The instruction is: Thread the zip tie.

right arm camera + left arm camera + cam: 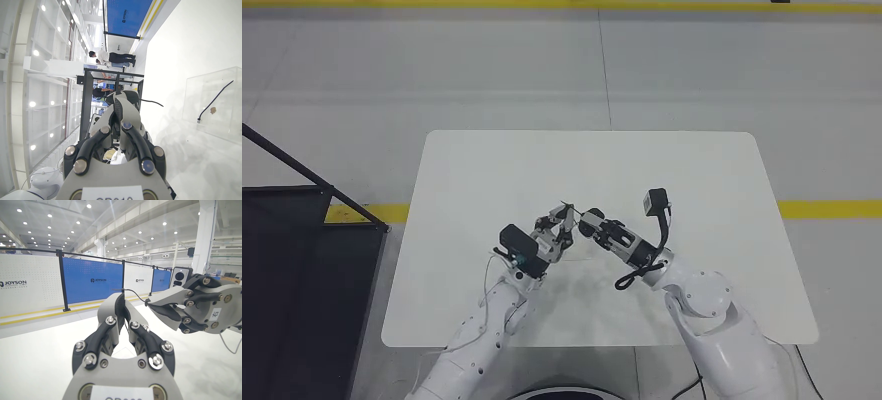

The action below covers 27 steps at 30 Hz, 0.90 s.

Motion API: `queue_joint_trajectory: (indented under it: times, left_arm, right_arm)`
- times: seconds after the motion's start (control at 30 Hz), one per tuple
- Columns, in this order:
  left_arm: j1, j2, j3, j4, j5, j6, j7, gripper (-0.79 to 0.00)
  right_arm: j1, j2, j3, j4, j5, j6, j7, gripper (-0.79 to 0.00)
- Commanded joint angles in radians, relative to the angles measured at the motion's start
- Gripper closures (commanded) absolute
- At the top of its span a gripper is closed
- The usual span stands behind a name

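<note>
Mid-frame over the counter (692, 180), the left tool (123, 299) and right tool (148, 303) each pinch the zip tie (123, 291) tight. It looks barely threaded to me; pulling it through remains.

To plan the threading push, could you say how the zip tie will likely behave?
The zip tie bows between the left gripper and right gripper, so it is probably springy and may buckle if pushed. It looks thin, likely very light.
</note>
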<state>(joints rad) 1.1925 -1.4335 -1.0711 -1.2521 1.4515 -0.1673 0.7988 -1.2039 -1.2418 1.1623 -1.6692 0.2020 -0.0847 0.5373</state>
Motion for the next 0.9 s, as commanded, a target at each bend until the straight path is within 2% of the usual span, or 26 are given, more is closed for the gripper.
queue_joint_trajectory:
  times: [0.0, 0.47, 0.5, 0.53, 0.57, 0.6, 0.63, 0.87]
  left_arm:
    - [0.000, 0.000, 0.003, 0.001, 0.006, 0.004, 0.003, 0.000]
    - [0.000, -0.001, 0.011, 0.007, 0.047, 0.029, 0.036, 0.000]
    - [0.001, -0.001, 0.011, 0.006, 0.037, 0.023, 0.036, 0.000]
    - [0.002, -0.001, 0.009, 0.005, 0.029, 0.017, 0.036, 0.000]
    - [0.002, -0.002, 0.007, 0.003, 0.018, 0.012, 0.035, 0.000]
    - [0.003, -0.002, 0.005, 0.001, 0.008, 0.006, 0.034, 0.000]
    - [0.004, -0.002, 0.002, -0.001, -0.006, 0.001, 0.032, 0.000]
    - [0.013, -0.004, -0.024, -0.034, -0.195, -0.146, -0.007, 0.000]
  right_arm:
    - [-0.001, 0.000, 0.001, -0.001, 0.000, -0.001, 0.001, 0.000]
    - [-0.007, 0.000, 0.009, -0.004, 0.002, -0.007, -0.002, 0.000]
    - [-0.007, 0.000, 0.010, -0.005, 0.003, -0.006, -0.003, -0.022]
    - [-0.008, 0.000, 0.011, -0.006, 0.005, -0.006, -0.004, -0.197]
    - [-0.009, 0.000, 0.013, -0.006, 0.006, -0.006, -0.006, -0.477]
    - [-0.010, 0.000, 0.016, -0.006, 0.010, -0.006, -0.008, -0.696]
    - [-0.011, 0.000, 0.019, -0.007, 0.013, -0.006, -0.009, -0.776]
    - [-0.025, 0.006, 0.059, -0.009, 0.039, -0.032, 0.024, -0.785]
